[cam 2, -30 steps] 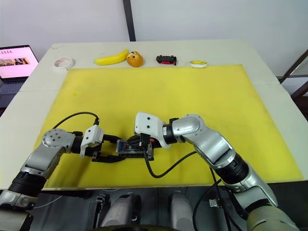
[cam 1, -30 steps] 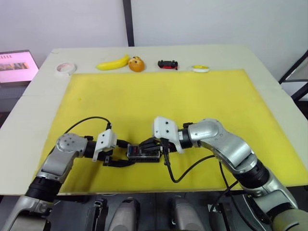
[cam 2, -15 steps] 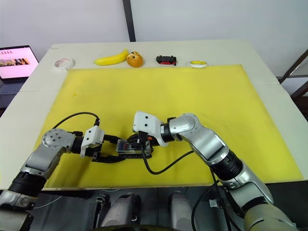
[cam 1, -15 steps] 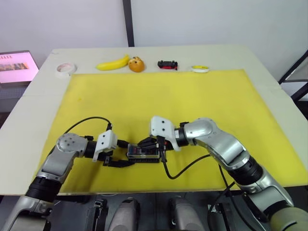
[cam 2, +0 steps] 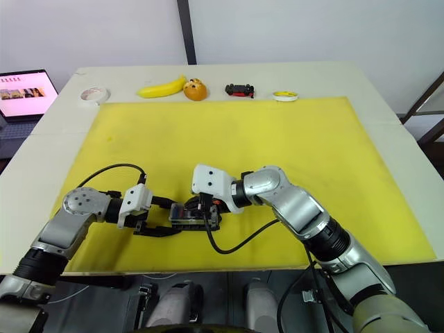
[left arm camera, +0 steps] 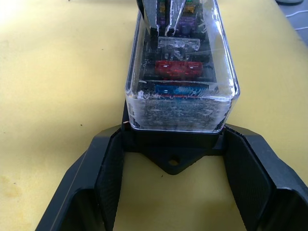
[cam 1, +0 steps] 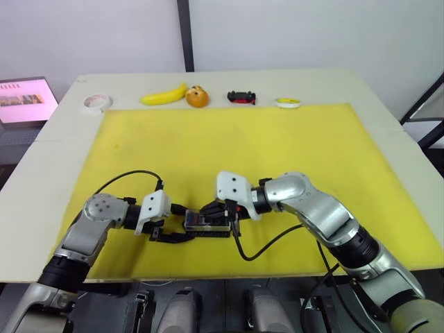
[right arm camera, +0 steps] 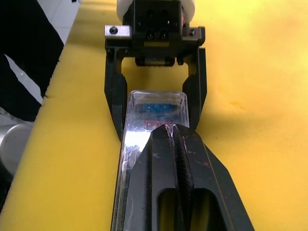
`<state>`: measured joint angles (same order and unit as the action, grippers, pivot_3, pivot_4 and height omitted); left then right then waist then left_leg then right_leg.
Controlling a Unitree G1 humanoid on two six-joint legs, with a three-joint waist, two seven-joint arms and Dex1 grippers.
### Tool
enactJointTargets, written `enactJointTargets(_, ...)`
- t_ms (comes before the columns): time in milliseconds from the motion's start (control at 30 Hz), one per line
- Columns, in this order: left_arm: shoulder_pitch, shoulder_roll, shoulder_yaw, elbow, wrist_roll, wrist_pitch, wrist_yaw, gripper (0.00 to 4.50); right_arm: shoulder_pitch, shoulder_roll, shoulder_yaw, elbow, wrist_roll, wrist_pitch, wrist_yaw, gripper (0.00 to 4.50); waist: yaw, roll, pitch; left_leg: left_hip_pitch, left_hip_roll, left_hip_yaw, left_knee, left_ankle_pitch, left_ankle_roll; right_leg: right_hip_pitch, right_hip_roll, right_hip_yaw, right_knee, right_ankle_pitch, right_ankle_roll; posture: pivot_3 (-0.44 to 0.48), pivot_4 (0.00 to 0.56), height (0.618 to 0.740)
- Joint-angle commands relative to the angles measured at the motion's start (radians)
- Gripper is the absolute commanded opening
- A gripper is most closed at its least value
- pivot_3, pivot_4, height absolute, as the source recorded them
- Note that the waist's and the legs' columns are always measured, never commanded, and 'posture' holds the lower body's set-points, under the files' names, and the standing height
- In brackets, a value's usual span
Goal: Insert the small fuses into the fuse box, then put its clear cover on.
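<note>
The black fuse box (cam 1: 207, 223) lies on the yellow mat (cam 1: 277, 146) near its front edge, with the clear cover (left arm camera: 180, 62) sitting over it. Through the cover I see small fuses, among them a red one (left arm camera: 178, 69) and a blue one (left arm camera: 180, 90). My left gripper (cam 1: 187, 227) holds the box's left end, one finger (left arm camera: 108, 168) on each side of the black base. The right gripper (right arm camera: 168, 129) is shut, and its tips rest on top of the cover near the middle.
Along the table's far edge lie a white tape roll (cam 1: 97, 102), a banana (cam 1: 163, 94), an orange (cam 1: 197, 96), a black-and-red toy car (cam 1: 241, 96) and a yellow tape roll (cam 1: 288, 102). A lit screen (cam 1: 24, 97) stands at the far left.
The right gripper came down a little to the cover top. The left gripper and the box stayed put; the head camera shifted slightly.
</note>
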<state>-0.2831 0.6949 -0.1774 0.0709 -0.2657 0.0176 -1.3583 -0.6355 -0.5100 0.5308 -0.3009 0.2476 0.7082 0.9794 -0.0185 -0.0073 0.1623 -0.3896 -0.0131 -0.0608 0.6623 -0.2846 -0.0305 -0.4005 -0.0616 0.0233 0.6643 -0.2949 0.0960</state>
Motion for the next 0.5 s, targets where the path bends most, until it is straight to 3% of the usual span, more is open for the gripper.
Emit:
enactJointTargets(33,0.016,0.014,0.000,-0.037,-0.017,-0.005,-0.029,2.51,0.064,-0.051,0.112,0.087,-0.064,0.088,0.011,0.12,0.000,0.000,0.000,0.000,0.000,0.000,0.000,0.000,0.000,0.000,0.000,0.000,0.000,0.000,0.000,0.000,0.150,0.740)
enactJointTargets(367,0.041,0.071,0.047,-0.113,-0.061,0.077,-0.024,2.51,0.050,-0.044,0.112,0.102,-0.071,0.076,0.010,0.12,-0.007,0.000,-0.001,0.001,0.001,0.000,0.000,-0.001,0.001,0.000,0.001,0.000,0.000,0.000,0.000,0.000,0.150,0.740)
enactJointTargets(500,0.058,0.103,0.069,-0.148,-0.092,0.112,-0.034,4.44,0.037,-0.040,0.103,0.107,-0.069,0.071,0.012,0.00,-0.023,0.001,-0.001,0.001,0.002,0.000,-0.001,-0.001,0.002,0.000,0.001,0.000,0.000,0.000,0.000,0.000,0.150,0.740)
